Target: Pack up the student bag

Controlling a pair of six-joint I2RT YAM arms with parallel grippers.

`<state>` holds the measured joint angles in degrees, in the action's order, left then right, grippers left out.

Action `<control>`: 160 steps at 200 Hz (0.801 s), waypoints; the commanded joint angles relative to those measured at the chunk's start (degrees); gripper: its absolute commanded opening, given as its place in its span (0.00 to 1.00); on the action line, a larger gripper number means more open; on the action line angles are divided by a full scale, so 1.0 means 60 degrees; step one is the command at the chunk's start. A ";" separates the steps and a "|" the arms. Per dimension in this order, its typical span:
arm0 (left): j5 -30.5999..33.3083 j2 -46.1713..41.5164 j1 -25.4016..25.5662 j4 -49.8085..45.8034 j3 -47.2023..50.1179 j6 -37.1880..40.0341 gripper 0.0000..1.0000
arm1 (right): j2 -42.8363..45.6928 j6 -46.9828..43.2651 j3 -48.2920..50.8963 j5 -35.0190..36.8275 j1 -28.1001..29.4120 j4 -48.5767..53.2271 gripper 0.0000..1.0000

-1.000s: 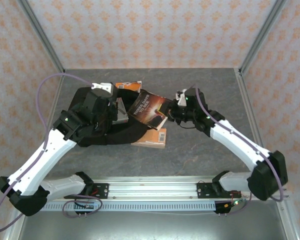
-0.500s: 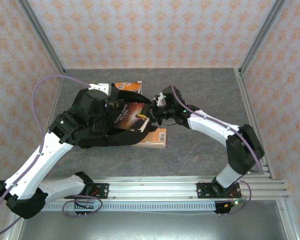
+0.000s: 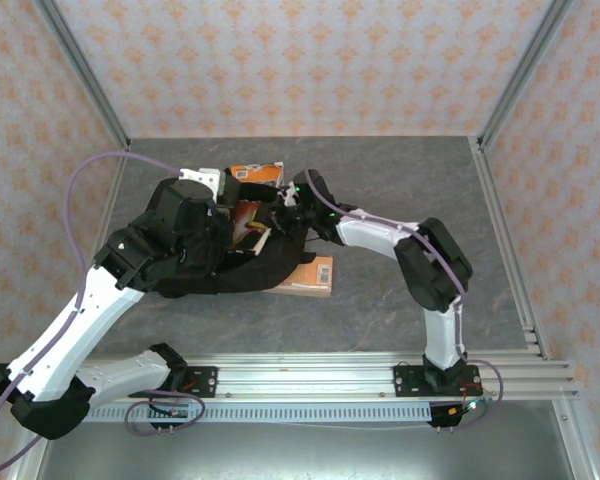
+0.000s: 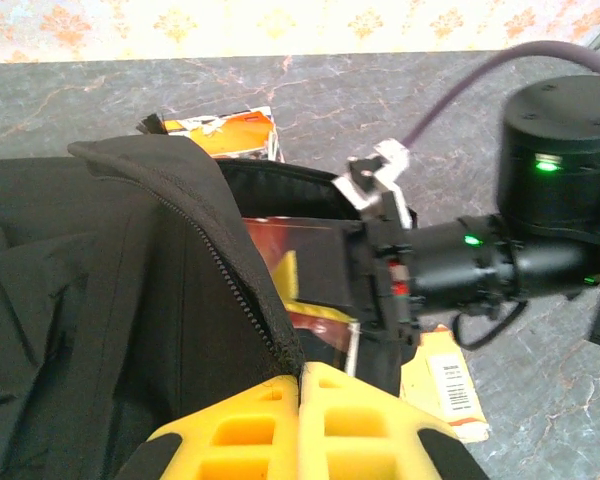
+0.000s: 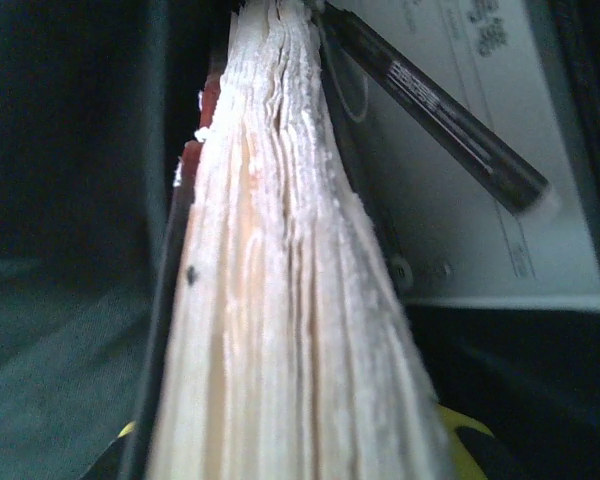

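Your student bag (image 3: 225, 272) lies left of centre, mouth facing right. The left gripper (image 4: 300, 415) pinches its zipper edge, while the right gripper (image 4: 372, 275) clamps a book (image 4: 305, 265), half inside, long axis running leftward into the opening.

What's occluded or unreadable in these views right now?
- Top external: book mostly hidden inside the student bag; title too small to read.
- Right wrist: student bag interior too dark; pen lettering blurred.
- Left wrist: left gripper cut off by the bottom edge; right gripper covers the book edge it holds.
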<state>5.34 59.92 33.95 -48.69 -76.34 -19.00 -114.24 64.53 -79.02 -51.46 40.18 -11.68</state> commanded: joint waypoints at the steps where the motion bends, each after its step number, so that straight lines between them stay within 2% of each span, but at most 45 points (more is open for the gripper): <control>1: -0.0178 -0.0391 -0.0005 0.0472 -0.0293 0.0172 0.00 | -0.0778 -0.0838 -0.1400 0.0041 0.0376 0.0474 0.00; 32: -0.0132 -0.0458 -0.0005 0.0546 -0.0272 0.0230 0.00 | -0.2217 -0.1165 -0.3309 0.0514 0.0621 0.1494 0.01; 79: 0.0602 -0.0484 -0.0010 0.0834 -0.0038 0.0119 0.00 | -0.4727 -0.2730 -0.7975 0.2199 0.1218 0.5772 0.09; 94: 0.0799 -0.0350 -0.0008 0.0805 -0.0055 0.0053 0.00 | -0.5174 -0.3034 -0.8943 0.2621 0.1238 0.6766 0.18; 107: 0.0802 -0.0205 -0.0009 0.0790 -0.0051 -0.0005 0.00 | -0.5090 -0.3387 -0.9060 0.3010 0.1238 0.7197 0.32; 126: 0.0939 -0.0045 -0.0027 0.0783 -0.0051 -0.0080 0.00 | -0.4530 -0.3873 -0.8640 0.3308 0.1213 0.7381 0.50; 160: 0.1305 0.0045 -0.0030 0.0747 -0.0124 -0.0099 0.00 | -0.2960 -0.4699 -0.7045 0.3889 0.1100 0.7377 0.73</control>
<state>9.76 60.55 33.98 -48.31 -76.31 -19.07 -140.86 42.09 -126.48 -33.36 47.27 27.83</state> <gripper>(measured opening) 0.041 0.679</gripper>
